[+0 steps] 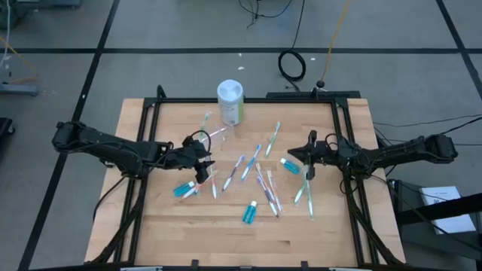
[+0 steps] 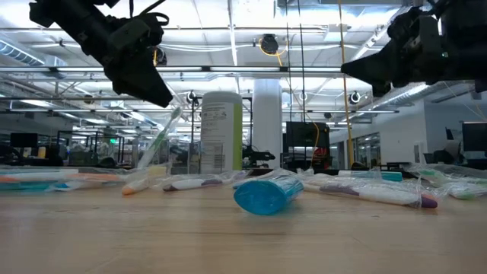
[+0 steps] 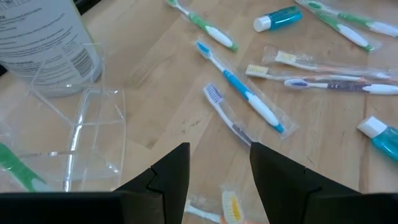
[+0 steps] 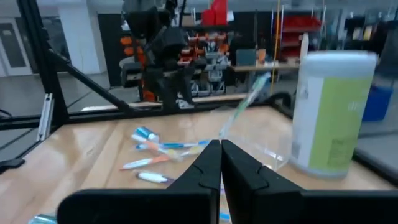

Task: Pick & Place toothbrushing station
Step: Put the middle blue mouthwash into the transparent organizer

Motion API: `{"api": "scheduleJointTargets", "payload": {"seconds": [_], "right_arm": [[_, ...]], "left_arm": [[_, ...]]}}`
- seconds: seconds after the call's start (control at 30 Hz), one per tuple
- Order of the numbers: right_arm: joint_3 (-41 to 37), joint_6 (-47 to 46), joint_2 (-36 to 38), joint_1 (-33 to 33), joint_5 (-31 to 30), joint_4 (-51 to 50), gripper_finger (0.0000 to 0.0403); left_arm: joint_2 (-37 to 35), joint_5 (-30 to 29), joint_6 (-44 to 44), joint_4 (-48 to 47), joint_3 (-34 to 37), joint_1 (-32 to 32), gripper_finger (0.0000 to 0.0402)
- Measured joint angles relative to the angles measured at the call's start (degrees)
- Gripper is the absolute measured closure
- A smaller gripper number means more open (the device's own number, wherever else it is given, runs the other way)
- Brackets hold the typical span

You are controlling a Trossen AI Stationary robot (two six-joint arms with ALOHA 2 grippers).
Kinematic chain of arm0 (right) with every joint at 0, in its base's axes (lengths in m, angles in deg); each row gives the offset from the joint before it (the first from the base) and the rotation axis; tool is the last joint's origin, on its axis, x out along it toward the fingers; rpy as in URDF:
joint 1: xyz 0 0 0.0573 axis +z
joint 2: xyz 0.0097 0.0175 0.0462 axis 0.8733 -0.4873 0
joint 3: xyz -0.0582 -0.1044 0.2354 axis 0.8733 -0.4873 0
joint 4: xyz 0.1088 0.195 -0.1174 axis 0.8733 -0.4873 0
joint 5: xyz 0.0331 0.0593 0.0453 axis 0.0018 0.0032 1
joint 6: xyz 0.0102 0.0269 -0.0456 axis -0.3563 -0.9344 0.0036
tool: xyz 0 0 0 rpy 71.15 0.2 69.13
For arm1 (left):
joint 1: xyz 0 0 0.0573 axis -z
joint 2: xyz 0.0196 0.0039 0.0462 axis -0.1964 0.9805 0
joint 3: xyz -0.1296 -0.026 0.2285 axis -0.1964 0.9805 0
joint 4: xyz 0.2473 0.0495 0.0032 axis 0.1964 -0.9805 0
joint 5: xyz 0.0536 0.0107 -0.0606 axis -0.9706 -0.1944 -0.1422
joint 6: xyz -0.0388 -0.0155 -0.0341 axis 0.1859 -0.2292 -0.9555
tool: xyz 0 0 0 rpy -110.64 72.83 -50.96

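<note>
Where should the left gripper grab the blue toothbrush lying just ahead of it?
Probably mid-handle on the blue toothbrush, coming straight down with the left gripper fingers across its width: it lies flat on the table, wrapped, and a neighbouring brush crowds its lower end.

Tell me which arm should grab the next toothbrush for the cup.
Probably left: the left gripper is open above an orange-bristled toothbrush, with the clear cup beside it. The right gripper is shut, farther off.

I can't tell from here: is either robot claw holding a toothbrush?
No. The left gripper is open and empty; the right gripper is shut on nothing.
</note>
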Motion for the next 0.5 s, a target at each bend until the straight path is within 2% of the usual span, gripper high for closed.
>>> {"api": "scheduleJointTargets", "payload": {"seconds": [0.37, 0.5], "right_arm": [[0.0, -7.3, -0.1, -0.6, -0.1, 3.7, 0.0399], [0.0, -8.2, -3.7, -0.6, -0.1, 4.4, 0.0399]], "left_arm": [[0.0, 0.0, 0.0, 0.0, 0.0, 0.0, 0.0227], [0.0, 0.0, 1.0, 0.1, 0.0, 0.0, 0.0227]]}}
